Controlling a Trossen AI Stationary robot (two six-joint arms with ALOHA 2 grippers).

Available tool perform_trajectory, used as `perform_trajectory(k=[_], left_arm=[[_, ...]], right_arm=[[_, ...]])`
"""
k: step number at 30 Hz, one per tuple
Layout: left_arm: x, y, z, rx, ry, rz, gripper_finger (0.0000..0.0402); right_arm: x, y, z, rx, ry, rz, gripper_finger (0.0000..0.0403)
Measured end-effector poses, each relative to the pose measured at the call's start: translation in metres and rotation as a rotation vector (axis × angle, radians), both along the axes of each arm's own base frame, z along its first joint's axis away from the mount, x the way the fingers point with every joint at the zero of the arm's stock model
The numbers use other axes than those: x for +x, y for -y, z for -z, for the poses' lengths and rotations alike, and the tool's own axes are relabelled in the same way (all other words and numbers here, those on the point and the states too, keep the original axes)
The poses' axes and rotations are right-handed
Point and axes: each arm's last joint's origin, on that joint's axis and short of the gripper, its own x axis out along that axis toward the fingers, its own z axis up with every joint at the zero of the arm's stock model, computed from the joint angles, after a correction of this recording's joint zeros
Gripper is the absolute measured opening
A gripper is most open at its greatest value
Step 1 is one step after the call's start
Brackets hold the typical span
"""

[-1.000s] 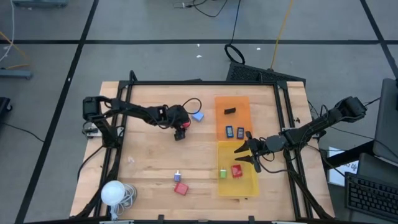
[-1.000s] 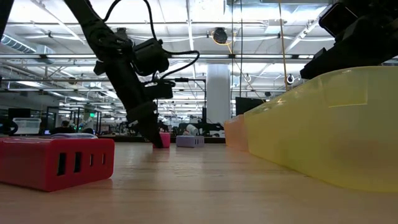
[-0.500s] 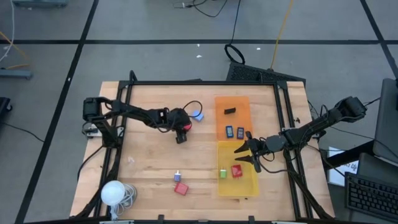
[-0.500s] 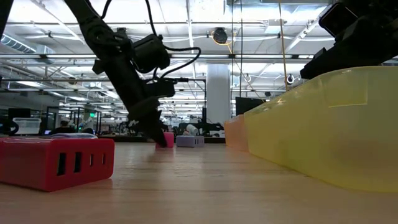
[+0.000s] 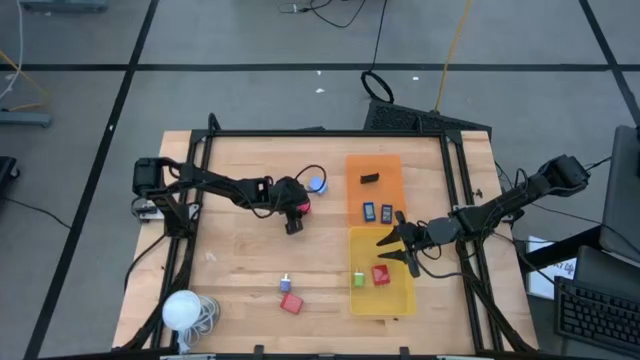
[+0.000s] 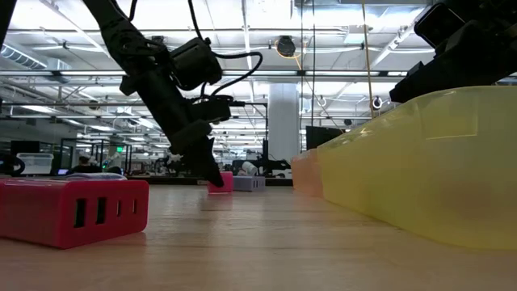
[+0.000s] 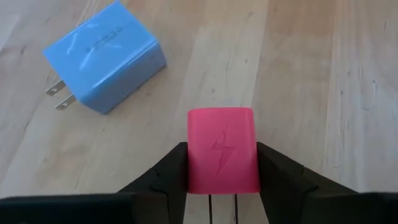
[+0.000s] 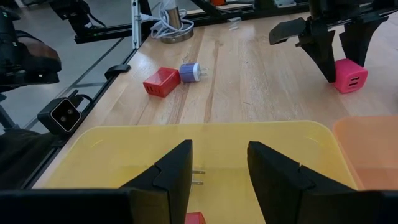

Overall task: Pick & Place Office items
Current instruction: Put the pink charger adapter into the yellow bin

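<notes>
Left gripper clamps one pink charger at mid-table beside one light-blue plug adapter. Right gripper, fingers apart, hovers over the yellow tray, which holds two pieces. The orange tray holds three. Two more pieces lie on the wooden table.

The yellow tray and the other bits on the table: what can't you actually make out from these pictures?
- Yellow tray, low view: its cloudy wall hides the contents.
- Red piece, right wrist view: cut off by the picture's edge.
- Two small pieces in the orange tray, high view: too small to identify.
- Pink charger, left wrist view: left gripper covers its sides.
</notes>
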Motion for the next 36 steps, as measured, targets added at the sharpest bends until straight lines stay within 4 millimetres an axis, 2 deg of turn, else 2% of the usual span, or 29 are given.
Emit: perform_trajectory(k=[9,12,16,24,28,32,36], left_arm=[[0.003,0.007,-0.006,-0.014,0.047,-0.001,0.0164],[0.006,0.014,-0.014,-0.012,0.109,0.017,0.0168],[0.009,0.024,-0.03,-0.036,0.212,0.065,0.0152],[0.014,0.042,-0.065,-0.22,0.459,0.162,0.0163],[0.017,0.051,-0.071,-0.334,0.515,0.153,0.0171],[0.016,0.058,-0.069,-0.404,0.489,0.124,0.0152],[0.017,0.068,-0.073,-0.515,0.512,0.139,0.0152]], right_arm=[[0.0,0.001,0.0,-0.013,0.005,0.028,0.0146],[0.0,0.002,0.0,-0.045,0.014,0.067,0.0146],[0.001,0.004,-0.002,-0.05,0.031,0.103,0.0146],[0.009,0.011,-0.005,-0.069,0.099,0.19,0.0146],[0.017,0.013,-0.002,-0.163,0.137,0.201,0.0146],[0.027,0.01,0.004,-0.323,0.165,0.171,0.015],[0.049,0.007,0.006,-0.476,0.165,0.186,0.0177]])
